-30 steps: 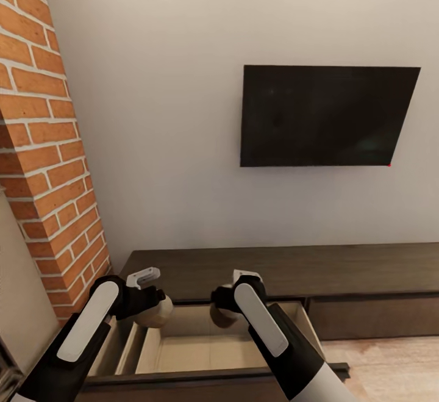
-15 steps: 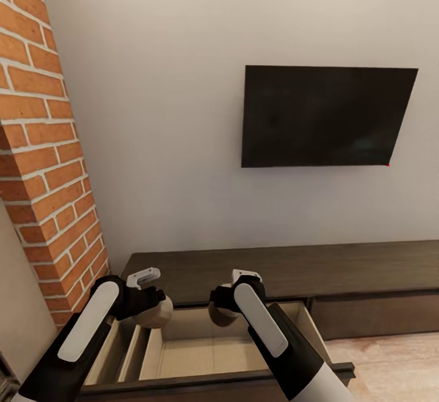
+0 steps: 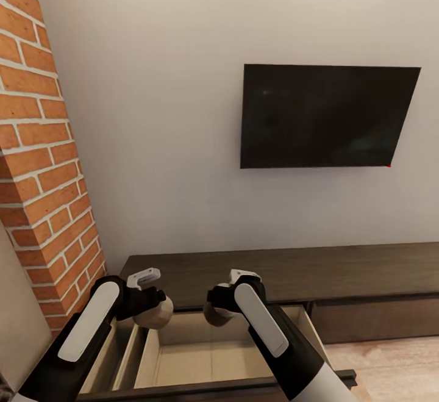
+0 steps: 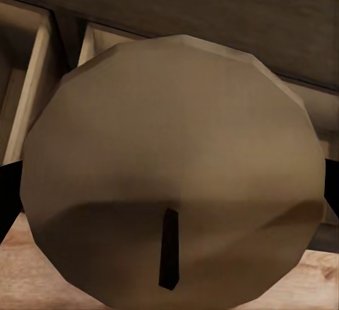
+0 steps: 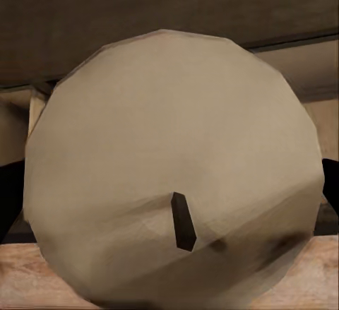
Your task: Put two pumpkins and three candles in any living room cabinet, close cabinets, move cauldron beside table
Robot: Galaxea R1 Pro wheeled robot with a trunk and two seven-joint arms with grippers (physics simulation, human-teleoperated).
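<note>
- Long dark cabinet (image 3: 341, 268) against wall, drawer (image 3: 210, 353) at 6 o'clock pulled open, nothing visible inside yet.
- Left gripper (image 3: 152, 310) clamped around a candle (image 4: 169, 162), above drawer.
- Right gripper (image 3: 216, 312) gripping another candle (image 5: 173, 162), likewise.
- Stowing, closing, cauldron all outstanding.

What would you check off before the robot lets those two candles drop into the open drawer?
1. Drawer of the cabinet open, pale inside showing: ok.
2. Left gripper holding the left candle, which shows close up in the left wrist view: ok.
3. Right gripper holding the right candle, which shows close up in the right wrist view: ok.
4. Both candles over the drawer opening, not the cabinet top: seems ok from the head view, near the back edge.
5. Free room on the drawer floor under the candles: ok, though the arms hide part of it.
</note>
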